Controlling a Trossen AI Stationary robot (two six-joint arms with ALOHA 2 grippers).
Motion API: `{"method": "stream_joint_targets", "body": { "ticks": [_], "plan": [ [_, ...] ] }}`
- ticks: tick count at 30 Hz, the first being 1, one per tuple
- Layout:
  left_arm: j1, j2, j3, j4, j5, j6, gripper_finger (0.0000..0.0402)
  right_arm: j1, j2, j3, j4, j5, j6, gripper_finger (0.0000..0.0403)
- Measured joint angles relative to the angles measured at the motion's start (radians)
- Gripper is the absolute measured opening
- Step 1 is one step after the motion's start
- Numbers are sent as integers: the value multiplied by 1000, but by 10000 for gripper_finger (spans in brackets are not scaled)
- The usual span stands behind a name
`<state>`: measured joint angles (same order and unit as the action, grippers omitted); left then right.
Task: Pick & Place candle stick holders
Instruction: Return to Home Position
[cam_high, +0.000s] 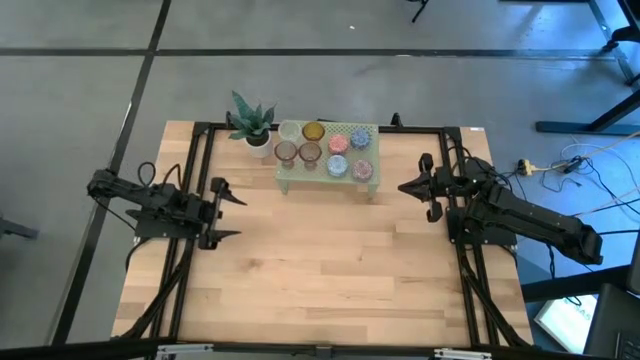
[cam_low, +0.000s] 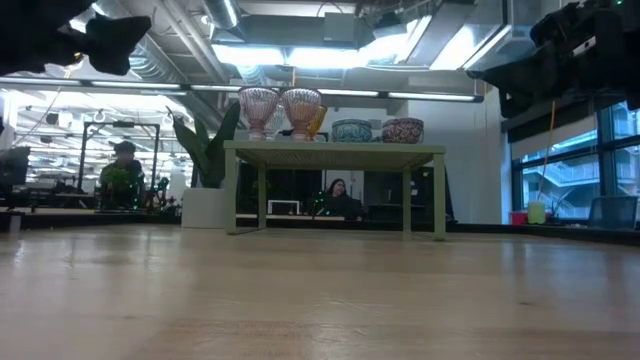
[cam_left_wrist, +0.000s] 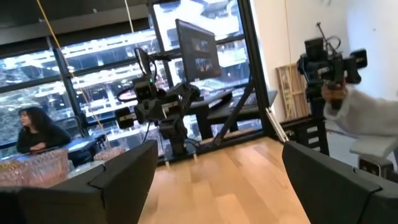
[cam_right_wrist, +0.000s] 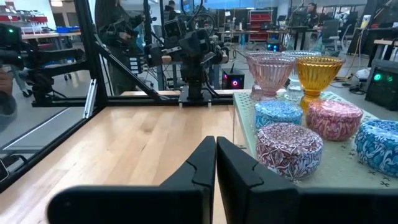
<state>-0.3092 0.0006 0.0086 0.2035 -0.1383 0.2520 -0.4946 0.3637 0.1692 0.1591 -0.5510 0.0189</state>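
Observation:
Several small candle stick holders stand on top of the pale green perforated stand (cam_high: 372, 183) at the table's far middle. Among them are an amber cup (cam_high: 313, 131), brownish glass cups (cam_high: 286, 152), a pink cup (cam_high: 338, 145) and blue cups (cam_high: 361, 139). The right wrist view shows them close: pink goblets (cam_right_wrist: 268, 71), an amber goblet (cam_right_wrist: 319, 71), and patterned blue (cam_right_wrist: 278, 113), pink (cam_right_wrist: 334, 118) and dark red (cam_right_wrist: 289, 148) cups. My left gripper (cam_high: 240, 217) is open and empty, left of the stand and nearer. My right gripper (cam_high: 402, 187) is shut and empty, just right of the stand.
A potted spiky green plant (cam_high: 252, 122) stands at the stand's left end. A black frame (cam_high: 200, 160) runs along the table's left, right and far sides. Bare wood (cam_high: 320, 270) lies between the arms and toward the near edge. People sit in the room behind (cam_low: 338, 198).

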Motion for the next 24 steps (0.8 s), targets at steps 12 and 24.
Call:
{"method": "stream_joint_targets", "body": {
  "ticks": [12,24],
  "plan": [
    [0,0,0,-29,-159,-3,342,52,-6,-13,60,139,106,18],
    [0,0,0,-28,-156,-5,342,178,-14,-163,237,297,132,18]
  ]
}}
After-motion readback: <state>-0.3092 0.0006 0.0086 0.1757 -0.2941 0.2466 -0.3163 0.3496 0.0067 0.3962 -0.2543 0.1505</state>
